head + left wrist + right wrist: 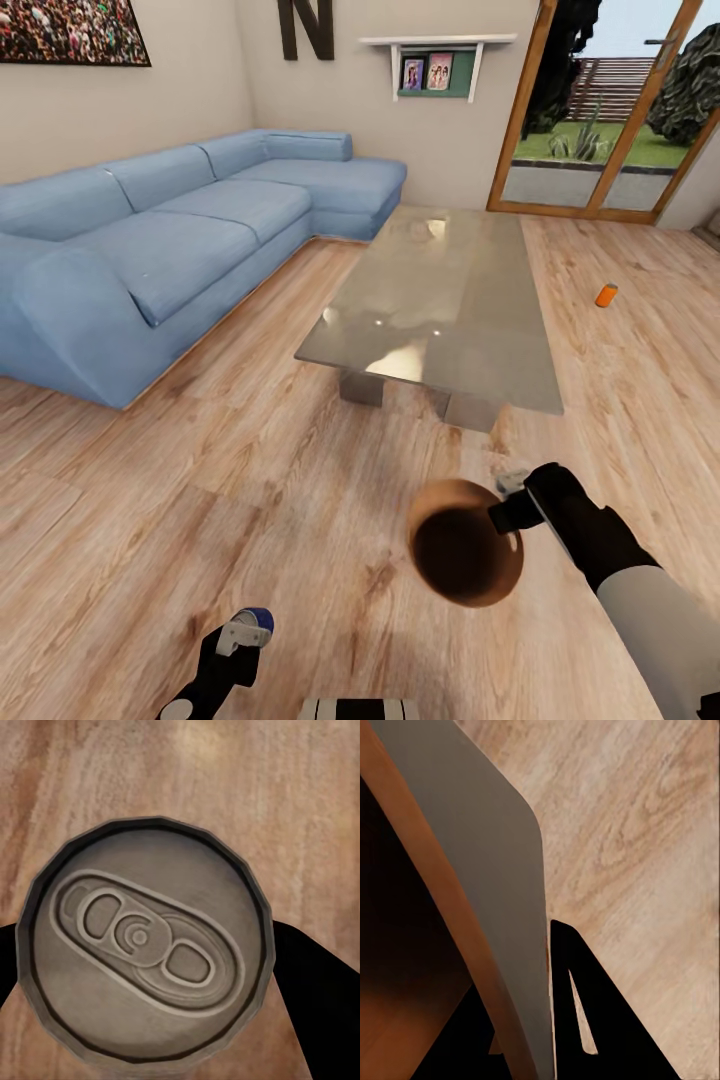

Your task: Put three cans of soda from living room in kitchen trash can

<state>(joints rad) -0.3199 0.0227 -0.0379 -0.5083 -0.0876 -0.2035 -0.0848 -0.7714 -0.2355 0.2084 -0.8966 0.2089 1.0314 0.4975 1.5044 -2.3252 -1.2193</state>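
Wood floor (250, 480); left hand (180, 967) pinches grey-topped can (146, 945); right hand (515, 505) pinches copper-lined bin (465, 545).

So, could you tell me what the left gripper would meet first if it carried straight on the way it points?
Past the soda can already between its jaws, the left gripper would probably meet the wooden floor; depth is unclear.

My right arm reaches forward from four o'clock, black wrist ahead of the white forearm, its tool (505, 500) clamped over the tash can (463, 543) rim, one finger (585, 1005) outside the wall. My left arm sits low at seven o'clock, its tool (243, 632) closed around a can of soda (146, 941).
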